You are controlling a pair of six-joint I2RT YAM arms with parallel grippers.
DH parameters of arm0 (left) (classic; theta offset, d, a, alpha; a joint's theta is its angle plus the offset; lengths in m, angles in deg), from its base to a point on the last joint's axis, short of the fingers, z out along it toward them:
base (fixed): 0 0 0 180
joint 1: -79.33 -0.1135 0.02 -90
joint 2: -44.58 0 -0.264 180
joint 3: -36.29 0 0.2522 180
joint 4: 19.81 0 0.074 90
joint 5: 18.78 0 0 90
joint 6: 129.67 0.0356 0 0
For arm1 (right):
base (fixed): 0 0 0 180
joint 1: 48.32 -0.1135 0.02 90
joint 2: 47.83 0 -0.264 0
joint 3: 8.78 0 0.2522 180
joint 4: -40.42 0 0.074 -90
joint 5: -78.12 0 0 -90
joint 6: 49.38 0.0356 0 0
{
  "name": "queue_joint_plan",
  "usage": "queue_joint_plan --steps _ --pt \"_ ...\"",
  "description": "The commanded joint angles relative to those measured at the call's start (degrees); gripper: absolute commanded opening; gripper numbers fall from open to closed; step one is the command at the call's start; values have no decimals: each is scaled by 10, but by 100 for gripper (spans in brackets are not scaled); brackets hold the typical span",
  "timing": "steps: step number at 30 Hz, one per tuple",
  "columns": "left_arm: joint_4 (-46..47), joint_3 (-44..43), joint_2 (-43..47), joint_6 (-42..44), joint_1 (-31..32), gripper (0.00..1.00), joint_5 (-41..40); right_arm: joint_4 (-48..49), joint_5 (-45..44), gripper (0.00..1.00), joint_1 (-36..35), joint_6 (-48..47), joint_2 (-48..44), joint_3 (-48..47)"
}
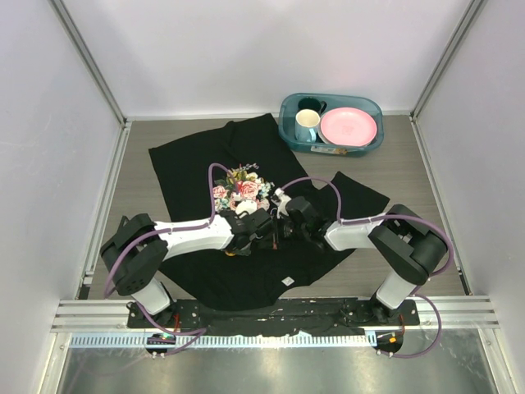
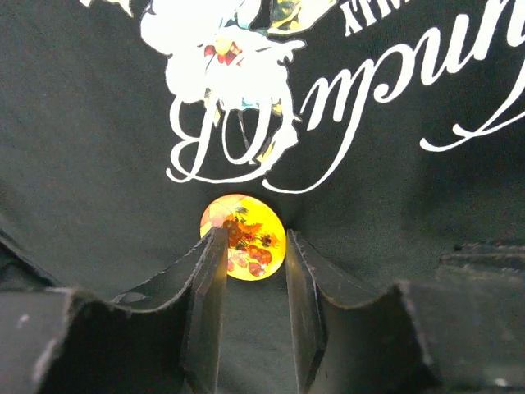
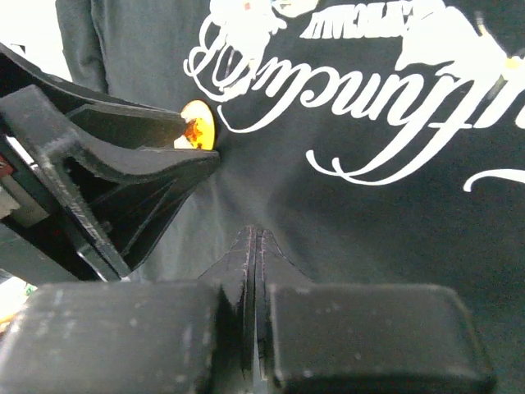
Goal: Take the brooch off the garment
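The black garment (image 1: pixel 189 164) lies flat on the table, its pink-rose print (image 1: pixel 244 187) and white lettering (image 2: pixel 394 74) facing up. The brooch (image 2: pixel 250 230), a round orange-yellow badge, sits on the cloth just below the lettering. My left gripper (image 2: pixel 254 240) has one finger against each side of the brooch at its tips, and the left finger covers the badge's left edge. My right gripper (image 3: pixel 255 235) is shut, its tips just above the cloth to the right of the brooch (image 3: pixel 199 123). In the top view both grippers (image 1: pixel 250 223) (image 1: pixel 285 215) meet over the print and hide most of the brooch.
A teal bin (image 1: pixel 287 131) at the back right holds a mug (image 1: pixel 308 125) and a pink plate (image 1: pixel 349 126). A small white label (image 1: pixel 288 281) lies on the shirt's near edge. White walls enclose the table on three sides.
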Motion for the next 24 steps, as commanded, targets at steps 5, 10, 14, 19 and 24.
queue_joint_plan --steps 5,10,14,19,24 --pt "-2 12 20 -13 2 24 -4 14 0 1 -12 16 -25 -42" --pt "6 24 57 -15 3 10 -12 32 7 1 -14 36 -3 -53" --pt "9 32 77 -18 2 6 -21 43 9 1 -18 44 9 -61" --pt "10 38 92 -21 2 0 -25 52 14 5 -23 52 28 -71" --pt "36 58 125 -30 2 0 -21 64 18 7 -32 63 52 -81"
